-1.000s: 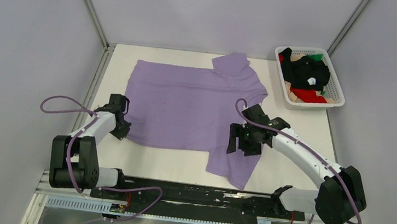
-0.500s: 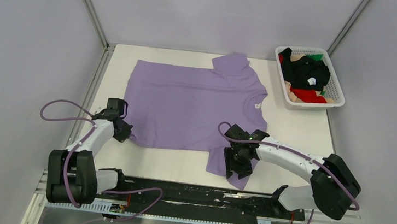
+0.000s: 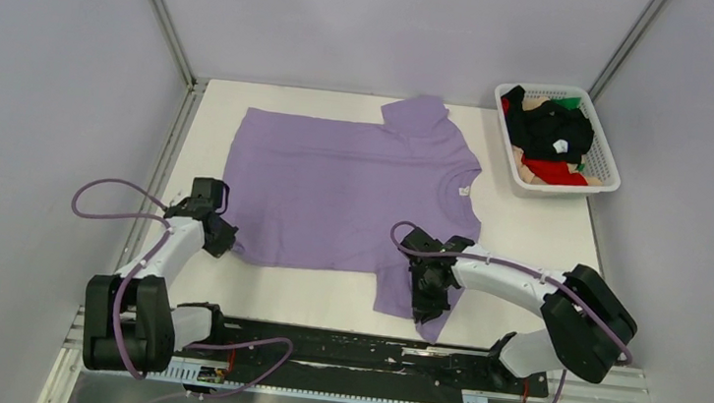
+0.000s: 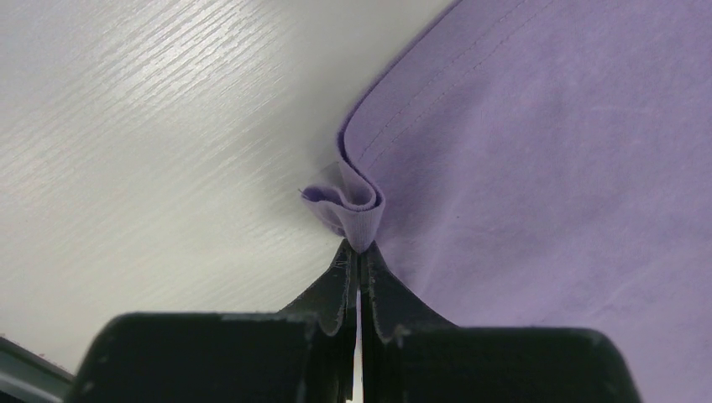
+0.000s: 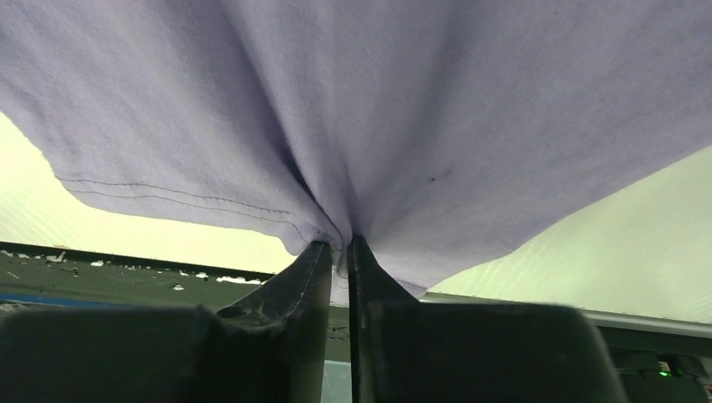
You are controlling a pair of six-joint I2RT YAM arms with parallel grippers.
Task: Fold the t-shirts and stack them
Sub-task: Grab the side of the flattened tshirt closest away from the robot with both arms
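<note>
Status: large plain lavender-purple cloth t-shirt (image 3: 344,190) spread flat on white table (image 3: 528,233). Left gripper (image 4: 359,250) pinched tight on near-left hem corner; right gripper (image 5: 338,245) closed on near sleeve. Risk: thin pinch slipping under pull; uneven lift bunching cloth.

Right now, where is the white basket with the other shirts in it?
In the top view, the white basket sits at the far right corner of the table, just right of the spread lavender t-shirt and not touching it.
</note>
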